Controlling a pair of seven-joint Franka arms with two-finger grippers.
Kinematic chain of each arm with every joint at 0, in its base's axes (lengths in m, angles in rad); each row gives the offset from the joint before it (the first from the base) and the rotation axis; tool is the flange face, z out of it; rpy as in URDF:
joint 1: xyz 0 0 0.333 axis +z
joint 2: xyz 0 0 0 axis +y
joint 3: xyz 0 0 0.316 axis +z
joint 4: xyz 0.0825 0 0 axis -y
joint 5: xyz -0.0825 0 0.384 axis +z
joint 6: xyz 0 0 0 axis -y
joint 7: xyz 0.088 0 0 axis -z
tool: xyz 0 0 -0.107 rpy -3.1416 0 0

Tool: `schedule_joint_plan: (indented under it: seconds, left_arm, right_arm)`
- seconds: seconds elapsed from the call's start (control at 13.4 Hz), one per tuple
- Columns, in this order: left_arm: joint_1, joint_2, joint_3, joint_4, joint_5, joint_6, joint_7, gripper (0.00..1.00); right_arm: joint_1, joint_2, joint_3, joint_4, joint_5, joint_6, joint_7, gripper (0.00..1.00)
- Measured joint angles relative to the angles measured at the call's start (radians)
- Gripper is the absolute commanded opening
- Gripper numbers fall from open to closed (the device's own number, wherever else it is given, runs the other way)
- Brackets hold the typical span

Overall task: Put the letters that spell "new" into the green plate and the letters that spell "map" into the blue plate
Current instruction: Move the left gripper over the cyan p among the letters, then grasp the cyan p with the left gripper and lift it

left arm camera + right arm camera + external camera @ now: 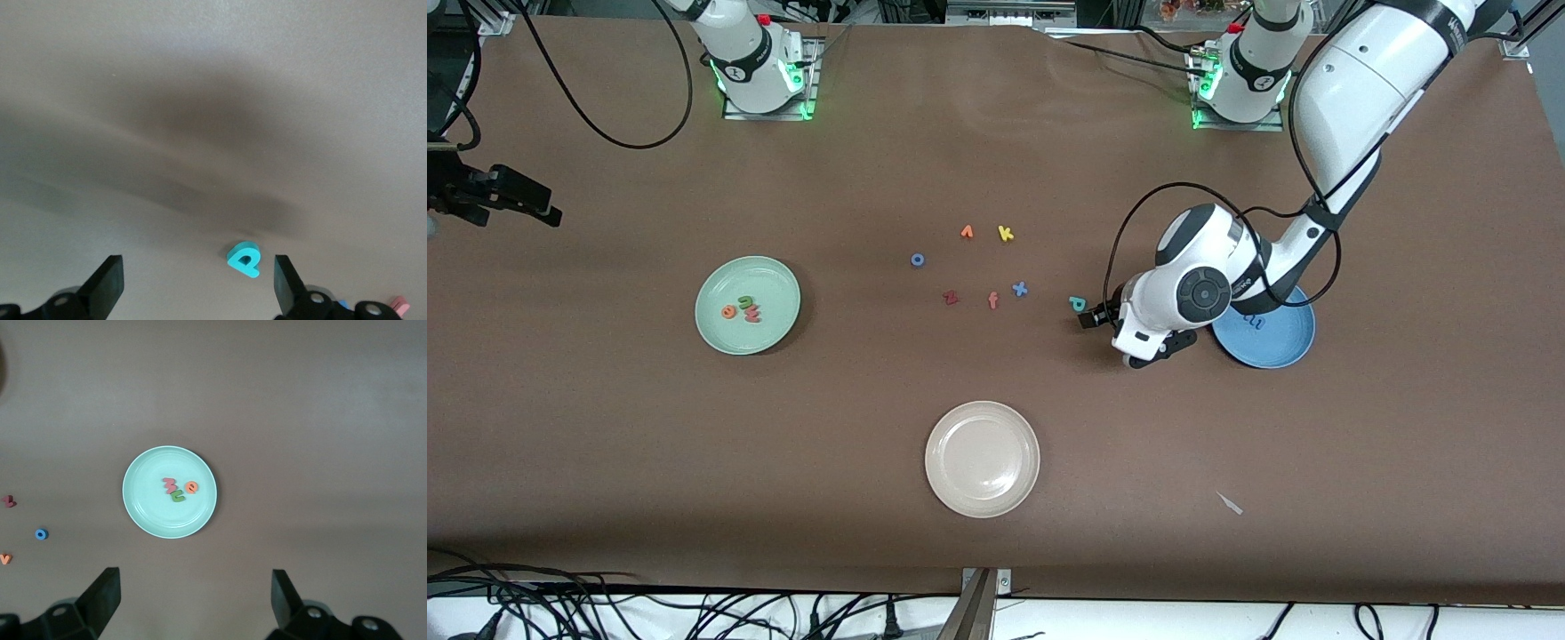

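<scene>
From the front camera we see the left gripper [1092, 317] low by the teal p [1078, 304], which lies on the table well away from the blue plate [1282, 352], toward the right arm's end. The arm covers part of that plate; a blue m [1254, 322] shows in it, and we can't find the yellow a. The green plate [713, 331] holds the e [729, 311], n [745, 303] and w [752, 313]. The right gripper [532, 206] waits at the table's edge, well apart from the blue plate.

In the left wrist view the fingers [105, 285] stand spread, nothing between them, and the p [245, 259] sits close to one finger rather than centred. The risk as we judge it: closing from here, that finger may push the p aside or tip it, and so thin a letter could slip out.

In the right wrist view the fingers [100, 595] are spread and empty, well to the side of the green plate [141, 513]. The stray blue o [41, 534] lies close by; nothing threatens it.
</scene>
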Motion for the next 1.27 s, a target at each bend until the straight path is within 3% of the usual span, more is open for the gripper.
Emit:
schedule_joint_plan:
  seconds: [0.52, 0.75, 0.89, 1.27]
  left_arm:
    - [-0.08, 0.014, 0.035, -0.014, 0.0, 0.061, -0.095, 0.99]
    - [-0.136, 0.029, 0.074, -0.023, 0.0, 0.11, -0.107, 0.81]
    - [-0.159, 0.038, 0.094, -0.024, 0.0, 0.121, -0.113, 0.63]
    - [-0.164, 0.034, 0.094, -0.022, 0.0, 0.122, -0.143, 0.49]
  right_arm:
    - [0.0, 0.0, 0.0, 0.0, 0.0, -0.001, 0.0, 1.0]
    - [0.0, 0.0, 0.0, 0.0, 0.001, -0.001, 0.0, 1.0]
    - [0.0, 0.0, 0.0, 0.0, 0.001, -0.001, 0.0, 1.0]
    - [0.001, 0.0, 0.0, 0.0, 0.001, -0.001, 0.0, 1.0]
